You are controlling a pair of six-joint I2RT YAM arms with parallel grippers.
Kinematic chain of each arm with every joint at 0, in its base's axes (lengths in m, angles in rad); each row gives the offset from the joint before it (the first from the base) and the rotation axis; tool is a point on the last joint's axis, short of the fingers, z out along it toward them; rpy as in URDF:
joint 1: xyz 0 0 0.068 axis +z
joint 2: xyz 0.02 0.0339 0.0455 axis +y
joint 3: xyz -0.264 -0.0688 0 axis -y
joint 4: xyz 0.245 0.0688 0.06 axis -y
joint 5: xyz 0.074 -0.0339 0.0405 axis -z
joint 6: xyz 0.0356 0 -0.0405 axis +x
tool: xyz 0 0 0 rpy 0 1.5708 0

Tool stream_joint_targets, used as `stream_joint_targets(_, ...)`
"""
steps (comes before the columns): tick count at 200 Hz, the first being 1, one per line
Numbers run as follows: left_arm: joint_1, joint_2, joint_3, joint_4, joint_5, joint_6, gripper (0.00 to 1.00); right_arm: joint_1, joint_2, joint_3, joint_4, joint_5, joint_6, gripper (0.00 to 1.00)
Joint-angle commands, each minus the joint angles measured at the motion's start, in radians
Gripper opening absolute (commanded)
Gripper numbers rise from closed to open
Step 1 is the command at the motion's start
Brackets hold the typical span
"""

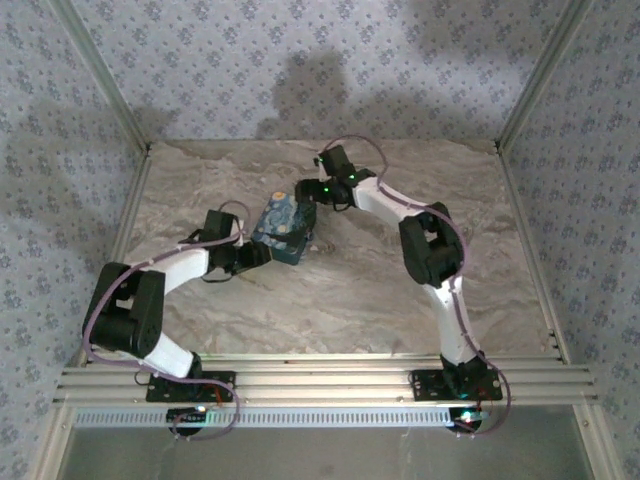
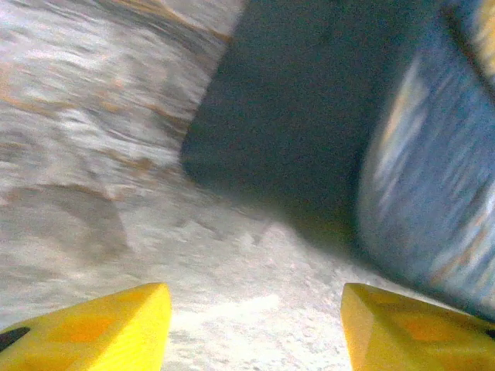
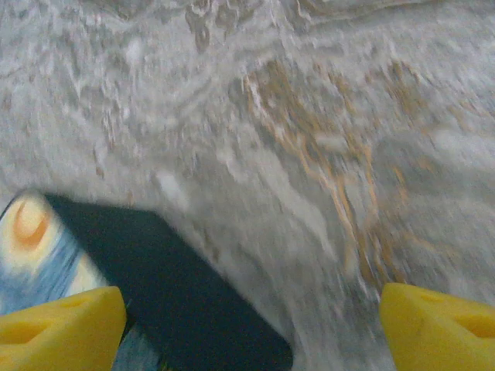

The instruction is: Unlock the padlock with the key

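Box point(image 1: 278, 228) lies about in the middle of the marbled table point(image 1: 340, 310), a blue block with yellow and white swirls, and both grippers are at it. In the left wrist view the two yellow fingertips point(image 2: 100, 328) of the left gripper point(image 2: 255, 336) stand apart at a middle width, with the table surface between them, and they hold nothing. The box point(image 2: 433, 185) is ahead of the right-hand fingertip, blurred, and I cannot tell whether it touches that finger. To its left is a dark flat area with a rounded corner, and I cannot tell if this is a face of the box or its shadow. In the right wrist view the yellow fingertips point(image 3: 58, 325) of the right gripper point(image 3: 251, 328) are wide apart, again with table between them and nothing gripped. The box point(image 3: 39, 247) is at the lower left corner there, its printed side next to the left-hand fingertip and a dark face running toward the gap. From above, the left gripper point(image 1: 255, 256) meets the near left side of the box and the right gripper point(image 1: 306, 203) is just at its far right side, so the block sits between the two. Each arm has a white forearm and a black elbow bent outward. Behind the table are walls point(image 1: 300, 60) with a small flower pattern, and a metal rail point(image 1: 320, 385) carries both bases
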Motion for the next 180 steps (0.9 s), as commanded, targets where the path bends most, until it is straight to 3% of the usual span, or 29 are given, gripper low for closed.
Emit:
stream_joint_targets(1, 0.029, 0.011, 0.083, 0.038, 0.026, -0.011, 0.61, 0.044, -0.12, -0.146, -0.032, 0.021, -0.02, 0.87)
stream_joint_targets(52, 0.076, 0.097, 0.284, -0.061, 0.048, 0.019, 0.63, 0.053, -0.393, -0.408, -0.044, 0.102, 0.074, 0.89)
stream_joint_targets(96, 0.108, 0.039, 0.253, -0.076, 0.091, 0.001, 0.65, -0.014, -0.56, -0.511, -0.06, 0.102, 0.143, 0.91)
stream_joint_targets(121, 0.094, 0.001, 0.188, -0.018, 0.156, -0.071, 0.65, -0.05, -0.516, -0.465, -0.047, 0.066, 0.124, 0.9)
stream_joint_targets(180, -0.027, 0.027, 0.169, 0.13, 0.163, -0.169, 0.66, -0.083, -0.209, -0.114, -0.182, -0.043, 0.05, 0.89)
